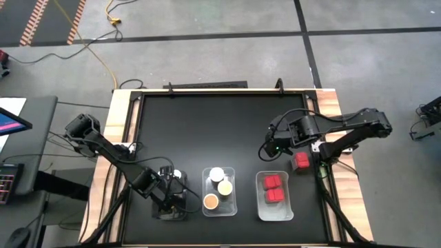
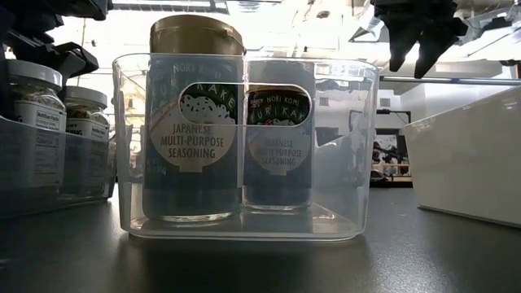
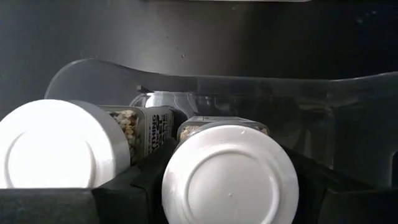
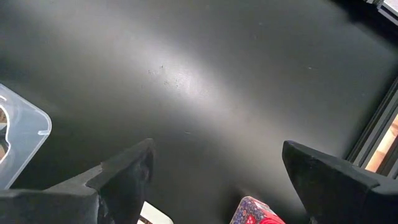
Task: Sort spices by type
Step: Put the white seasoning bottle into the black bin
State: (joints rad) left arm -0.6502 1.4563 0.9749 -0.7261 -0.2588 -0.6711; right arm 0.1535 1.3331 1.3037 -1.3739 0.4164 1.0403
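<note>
Three clear trays stand along the near edge. The left tray (image 1: 169, 205) holds white-capped jars; my left gripper (image 1: 169, 195) reaches into it, shut on one white-capped jar (image 3: 230, 177), with a second white-capped jar (image 3: 50, 149) beside it. The middle tray (image 1: 232, 207) holds three jars with white, cream and tan lids (image 1: 217, 173). Two red-capped jars (image 1: 274, 187) sit in the right tray. Another red-capped jar (image 1: 301, 162) stands on the table beside my right gripper (image 1: 272, 148), which hangs open above the table. My left gripper holds the white-capped jar just below its round cap (image 3: 180, 186), pinched between the two fingers (image 3: 140, 180), one on either side. The fingers come from above, pointing down into the left tray. The jar stands upright inside the tray; whether its base touches the tray floor is hidden.
In the low view the middle tray (image 2: 122, 146) fills the foreground with two seasoning jars (image 2: 195, 122). Bare black tabletop (image 1: 207, 131) spreads over the far half. A raised frame edge (image 1: 324, 138) runs along the table's right side.
</note>
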